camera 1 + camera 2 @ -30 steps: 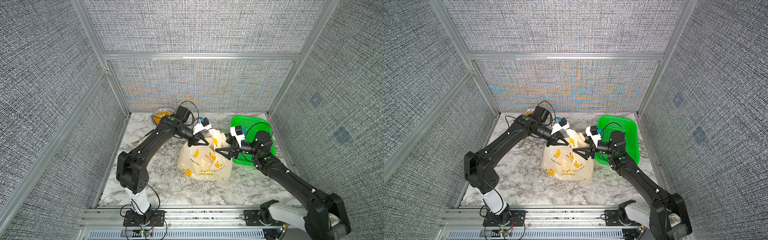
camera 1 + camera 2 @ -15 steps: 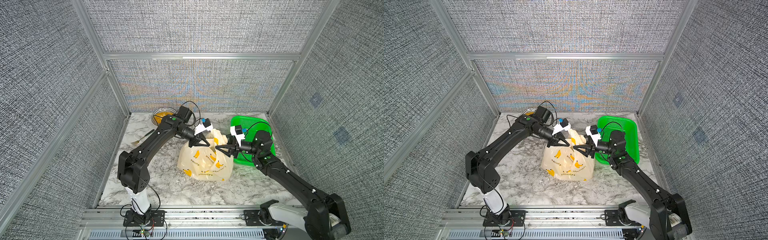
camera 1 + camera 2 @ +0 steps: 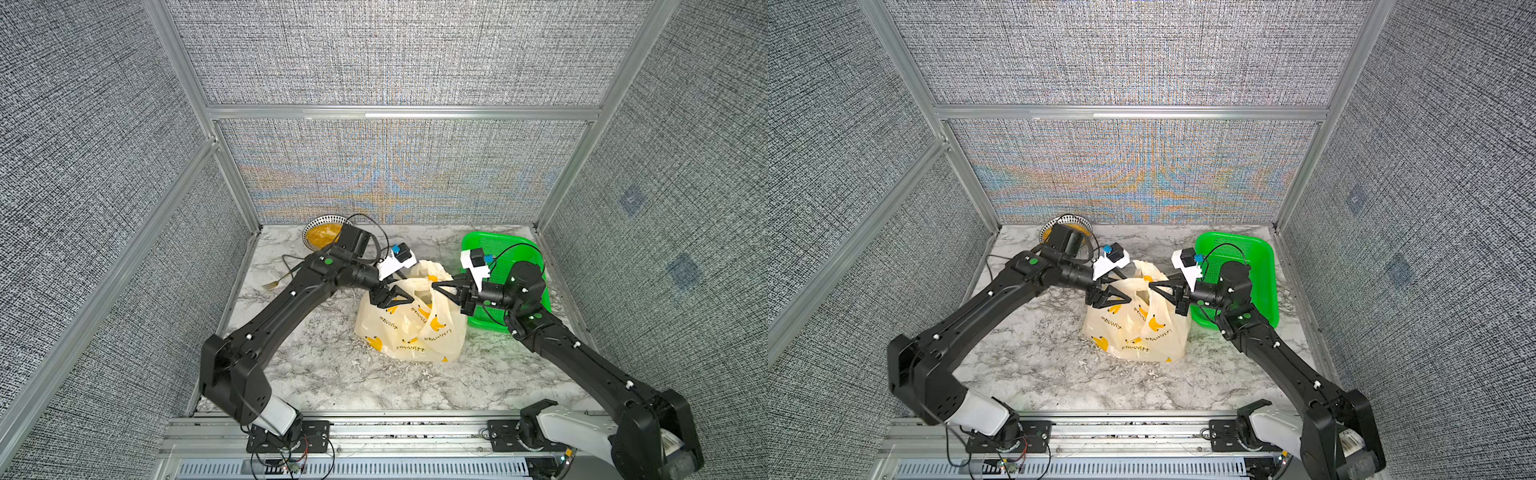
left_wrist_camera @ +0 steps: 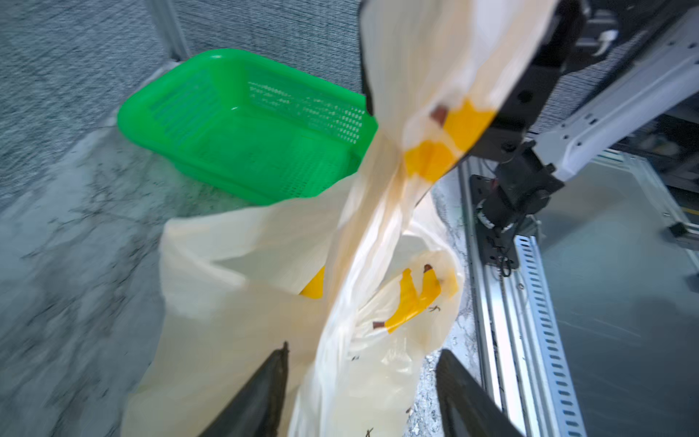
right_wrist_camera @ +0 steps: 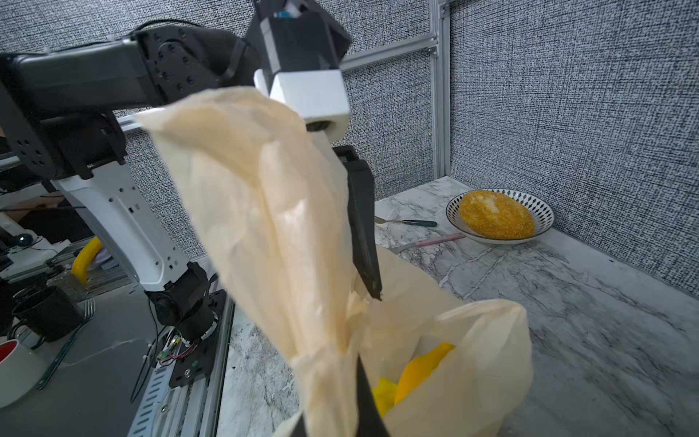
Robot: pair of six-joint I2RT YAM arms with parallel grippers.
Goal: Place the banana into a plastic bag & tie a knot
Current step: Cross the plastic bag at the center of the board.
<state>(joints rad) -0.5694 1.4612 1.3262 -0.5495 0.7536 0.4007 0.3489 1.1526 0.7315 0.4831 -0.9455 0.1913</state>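
The cream plastic bag (image 3: 409, 328) (image 3: 1138, 332) with banana prints stands mid-table, mouth up. The banana (image 5: 420, 369) shows as a yellow shape inside the bag's mouth. My right gripper (image 3: 434, 286) (image 3: 1150, 286) (image 5: 333, 378) is shut on a bunched handle loop (image 5: 264, 212), which rises from its jaws. My left gripper (image 3: 409, 297) (image 3: 1129, 298) (image 4: 363, 348) is open. A twisted handle strip (image 4: 378, 227) runs loose between its spread fingers. One left finger (image 5: 363, 227) points down at the bag's mouth. No knot is in view.
A green basket (image 3: 519, 249) (image 3: 1237, 249) (image 4: 246, 128) sits at the back right, close behind my right wrist. A patterned bowl of yellow food (image 3: 322, 232) (image 5: 499, 215) stands at the back left. A fork (image 3: 276, 282) and other utensils (image 5: 412, 223) lie near it. Mesh walls enclose three sides.
My left gripper has opened and let go of the handle. My right gripper has shut on a handle loop. Both arms stay over the bag's mouth.
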